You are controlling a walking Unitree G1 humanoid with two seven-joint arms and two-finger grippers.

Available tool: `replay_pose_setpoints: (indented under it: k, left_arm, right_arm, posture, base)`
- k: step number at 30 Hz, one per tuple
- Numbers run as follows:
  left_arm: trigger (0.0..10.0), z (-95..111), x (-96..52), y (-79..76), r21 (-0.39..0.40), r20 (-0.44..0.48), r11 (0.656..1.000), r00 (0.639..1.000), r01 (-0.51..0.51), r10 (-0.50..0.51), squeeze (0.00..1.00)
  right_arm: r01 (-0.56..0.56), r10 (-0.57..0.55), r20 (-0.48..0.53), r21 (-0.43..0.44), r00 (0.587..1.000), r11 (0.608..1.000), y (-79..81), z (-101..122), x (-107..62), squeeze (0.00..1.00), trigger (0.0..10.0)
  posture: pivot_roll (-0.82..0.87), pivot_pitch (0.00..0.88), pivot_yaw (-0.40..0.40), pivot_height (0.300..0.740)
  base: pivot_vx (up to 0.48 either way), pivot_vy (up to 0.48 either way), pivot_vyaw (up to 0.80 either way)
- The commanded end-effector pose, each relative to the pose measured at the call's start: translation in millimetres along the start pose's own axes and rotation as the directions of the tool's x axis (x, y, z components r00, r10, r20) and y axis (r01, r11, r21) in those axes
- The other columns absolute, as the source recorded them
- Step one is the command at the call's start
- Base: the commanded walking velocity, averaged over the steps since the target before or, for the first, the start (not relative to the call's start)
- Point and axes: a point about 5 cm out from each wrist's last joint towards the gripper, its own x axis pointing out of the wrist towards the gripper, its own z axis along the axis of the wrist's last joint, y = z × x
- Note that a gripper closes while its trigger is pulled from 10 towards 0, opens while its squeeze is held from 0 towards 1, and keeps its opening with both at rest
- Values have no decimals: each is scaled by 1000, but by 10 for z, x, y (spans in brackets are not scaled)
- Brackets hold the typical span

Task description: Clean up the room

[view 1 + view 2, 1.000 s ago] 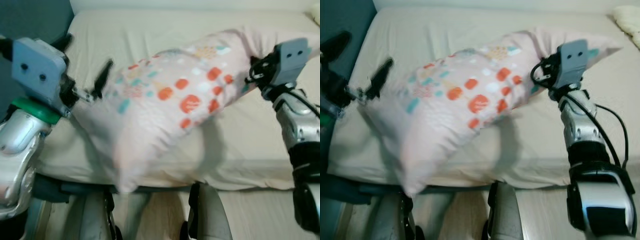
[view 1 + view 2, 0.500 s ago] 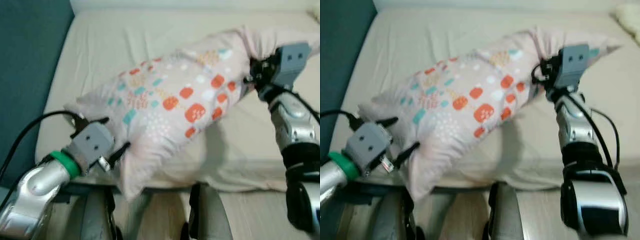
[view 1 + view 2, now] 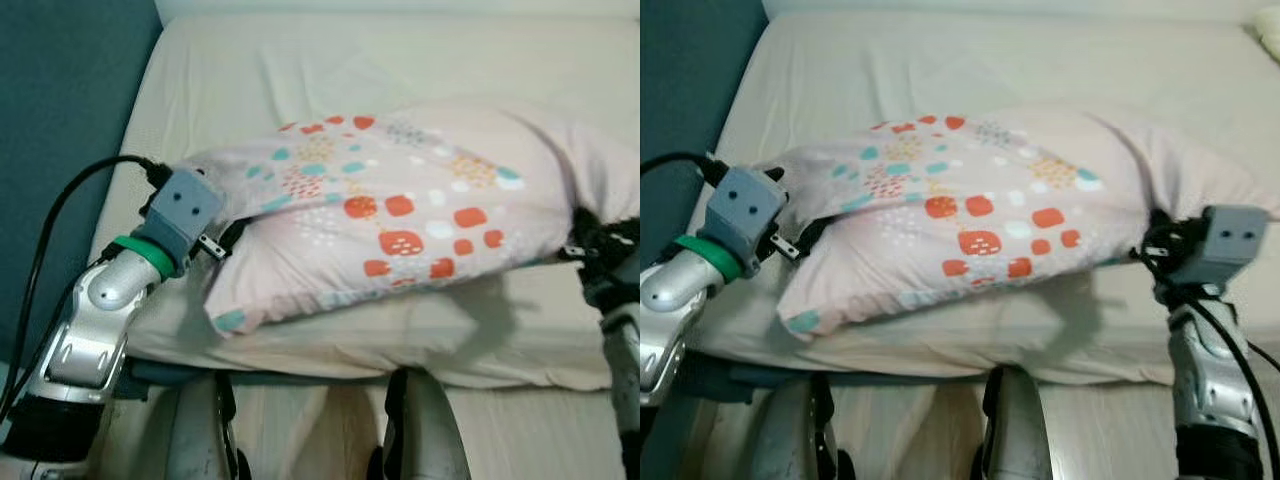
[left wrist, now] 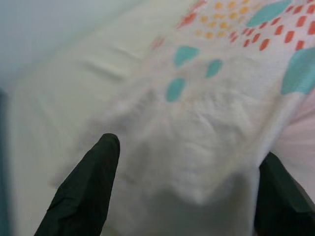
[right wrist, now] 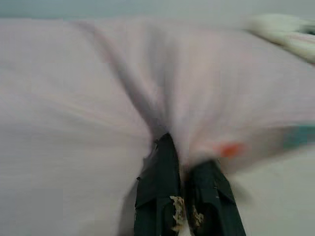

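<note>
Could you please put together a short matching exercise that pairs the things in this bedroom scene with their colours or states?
Things:
1. pillow
2. bed sheet
3. right gripper
4. left gripper

Descriptions:
A. plain cream
B. fingers spread wide, cloth between them
C. pale pink with orange and teal patches
D. fingers pinched shut on a fold of cloth

Pairs: 1-C, 2-A, 3-D, 4-B

My head cameras look forward and down over the bed (image 3: pixel 300 80) from its near edge, both sharing the patterned pillow (image 3: pixel 400 220). Each wrist camera sits very close, looking along its own fingers (image 4: pixel 88 191) into that pillow's fabric.
</note>
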Motion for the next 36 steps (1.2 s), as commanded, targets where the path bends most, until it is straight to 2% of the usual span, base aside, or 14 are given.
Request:
replay_pose_setpoints:
  k: [1, 3, 4, 6, 8, 11, 17, 18, 19, 25, 26, 28, 31, 36]
  left_arm:
    - [10000, -38, -162, -88, -41, -42, 985, 984, 169, -171, 0]
    - [10000, -38, -162, -88, -41, -42, 985, 984, 169, -171, 0]
    - [10000, -24, -248, -164, -44, -50, 962, 961, 270, -272, 0]
    - [10000, -48, -458, -307, -193, -74, 888, 896, 418, -438, 0]
    - [10000, -185, -590, -434, -246, -143, 850, 850, 466, -508, 0]
    - [10000, -262, -598, -521, -266, -158, 848, 847, 459, -508, 0]
    - [10000, -396, -244, -598, -209, -183, 938, 931, 277, -316, 0]
    - [7843, -404, -152, -585, -187, -187, 956, 947, 227, -262, 0]
    - [0, -399, -60, -579, -156, -187, 969, 958, 190, -218, 0]
    - [0, -380, 37, -564, -126, -196, 981, 965, 150, -173, 0]
    - [0, -353, 78, -512, -107, -198, 987, 970, 121, -140, 0]
    - [0, -294, 124, -377, -83, -199, 994, 977, 65, -80, 0]
    - [0, -284, 110, -273, -50, -202, 998, 978, 39, -48, 0]
    - [0, -314, 39, -213, -22, -203, 1000, 979, 21, -25, 0]
  right_arm:
    - [157, -159, -40, -34, 987, 987, -318, -91, -96, 0, 0]
    - [157, -159, -40, -34, 987, 987, -318, -91, -96, 0, 0]
    - [176, -178, -56, -38, 982, 984, -344, -129, -114, 0, 0]
    - [174, -178, -95, -46, 979, 984, -312, -205, -132, 0, 0]
    - [155, -159, -119, -48, 980, 987, -237, -226, -131, 0, 0]
    - [146, -149, -119, -36, 982, 989, -196, -214, -97, 0, 0]
    - [120, -121, -97, -13, 988, 993, -105, -149, 17, 0, 0]
    - [114, -114, -92, -10, 989, 993, -80, -141, 29, 0, 0]
    - [89, -89, -88, 4, 992, 996, -35, -143, 24, 0, 0]
    - [41, -38, -76, 35, 996, 999, 61, -148, -2, 0, 0]
    - [-43, 48, -59, 95, 997, 995, 201, -142, -51, 0, 10000]
    - [-192, 204, -26, 239, 979, 952, 493, -126, -188, 0, 10000]
    - [-269, 290, -17, 322, 957, 908, 736, -143, -305, 0, 10000]
    - [-316, 350, -28, 367, 936, 875, 1026, -186, -385, 0, 10000]
  posture:
    - [3, 224, 41, 536]
    - [3, 224, 41, 536]
    - [3, 224, 41, 536]
    - [20, 224, 39, 536]
    - [20, 224, 39, 536]
    - [27, 224, 33, 536]
    - [22, 215, 27, 536]
    - [20, 211, 27, 536]
    - [20, 211, 27, 536]
    - [15, 210, 32, 536]
    - [9, 209, 40, 536]
    - [9, 209, 40, 536]
    - [11, 210, 47, 536]
    - [19, 212, 46, 536]
  base:
    - [0, 0, 0]
    - [0, 0, 0]
    - [0, 0, 0]
    - [0, 0, 0]
    - [0, 0, 0]
    - [0, 0, 0]
    - [0, 0, 0]
    - [0, 0, 0]
    - [0, 0, 0]
    - [0, 0, 0]
    - [0, 0, 0]
    - [0, 0, 0]
    - [0, 0, 0]
    - [0, 0, 0]
